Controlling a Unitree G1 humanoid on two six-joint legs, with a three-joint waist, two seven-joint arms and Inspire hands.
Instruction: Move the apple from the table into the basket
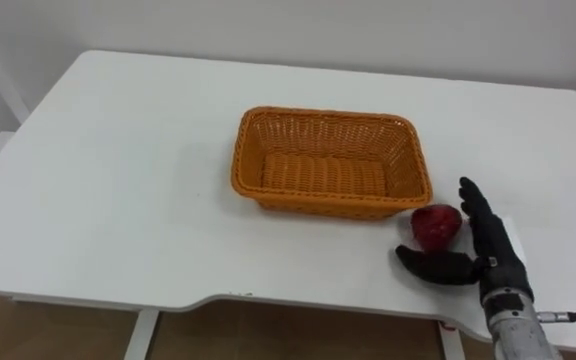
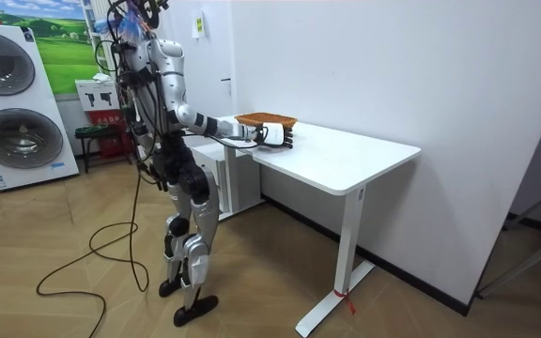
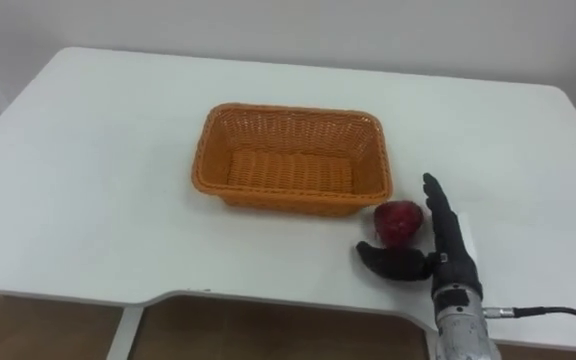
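A dark red apple (image 1: pixel 435 226) (image 3: pixel 398 221) lies on the white table (image 1: pixel 118 180), just off the front right corner of an orange wicker basket (image 1: pixel 330 160) (image 3: pixel 293 157) that holds nothing. My right hand (image 1: pixel 483 245) (image 3: pixel 446 248) rests at the apple's right side, open, fingers straight and pointing away from me. Its thumb reaches across in front of the apple, close to it. In the room view the right hand (image 2: pixel 275 134) is stretched out over the table edge beside the basket (image 2: pixel 266 119).
The table's front edge runs just below the hand, with a curved cut-out at the middle. Wide bare tabletop lies left of the basket. In the room view I stand at the table's long front side, with washing machines (image 2: pixel 12 94) behind me.
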